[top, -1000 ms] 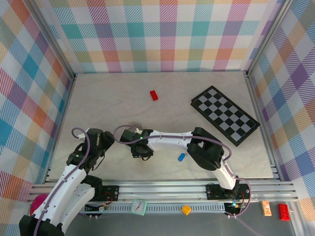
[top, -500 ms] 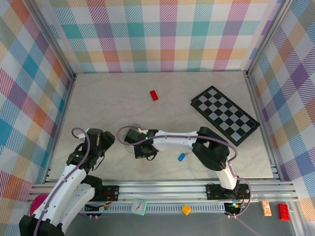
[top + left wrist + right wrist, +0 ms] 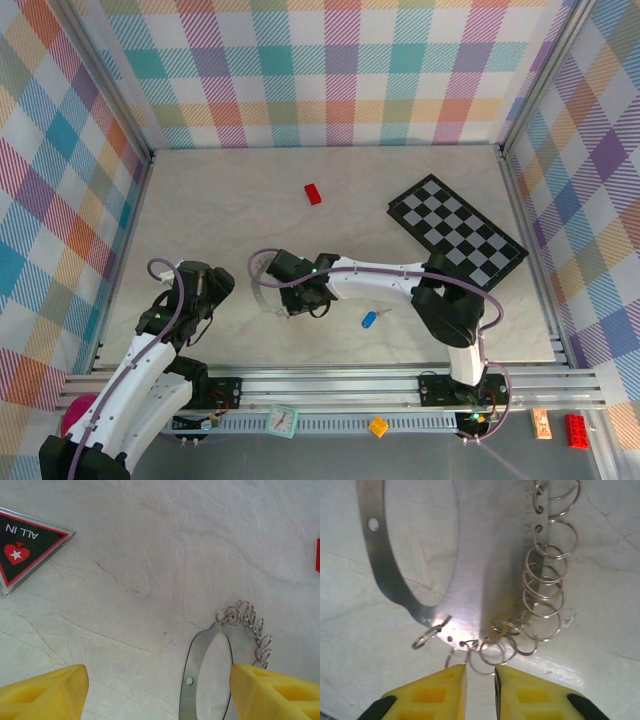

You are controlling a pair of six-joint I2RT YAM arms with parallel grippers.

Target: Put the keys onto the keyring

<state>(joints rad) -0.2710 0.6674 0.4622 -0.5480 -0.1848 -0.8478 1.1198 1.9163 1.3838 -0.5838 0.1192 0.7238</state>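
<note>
Near surface centre: right end effector nearly closed at keyring's split rings, grip possibly unsecured; left end effector open. Risk: ring slips, keyring skids from blue key.

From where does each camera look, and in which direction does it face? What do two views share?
Top external: above and behind the arms, facing down at the pale marbled table; both arms, left hand and right hand show.
Left wrist: on the left arm, facing down at the table; its yellow fingers stand wide apart.
Right wrist: on the right arm, close above the table; its yellow fingers are nearly together.
Shared: both wrist views see the thin silvery metal keyring loop.
</note>
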